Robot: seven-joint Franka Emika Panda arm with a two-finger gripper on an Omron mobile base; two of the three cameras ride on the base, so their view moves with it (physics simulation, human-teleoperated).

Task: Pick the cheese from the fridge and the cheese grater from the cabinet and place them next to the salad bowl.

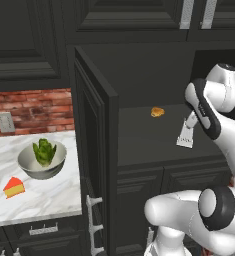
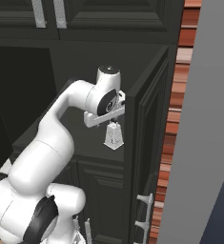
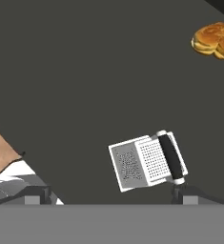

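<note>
The cheese grater (image 3: 147, 162), a small pale box with dotted faces and a dark handle, stands on the dark shelf of the open cabinet (image 1: 139, 135). My gripper (image 3: 111, 195) hangs open just above it, and the grater (image 2: 114, 136) sits between the fingertips, closer to the right one (image 3: 184, 193). Nothing is gripped. From the left base view the grater (image 1: 185, 135) shows just under the hand (image 1: 191, 121). Out on the marble counter (image 1: 49, 200) the cheese (image 1: 13, 187), a yellow-orange wedge with a red rind, lies just left of and in front of the salad bowl (image 1: 41, 159), which holds green lettuce.
An orange-brown bun-like lump (image 1: 157, 112) lies further back on the same shelf. The cabinet's black door (image 1: 91, 150) stands open between shelf and counter. A second open door (image 2: 147, 143) flanks the hand. The fridge's light grey side (image 2: 204, 119) rises at the right.
</note>
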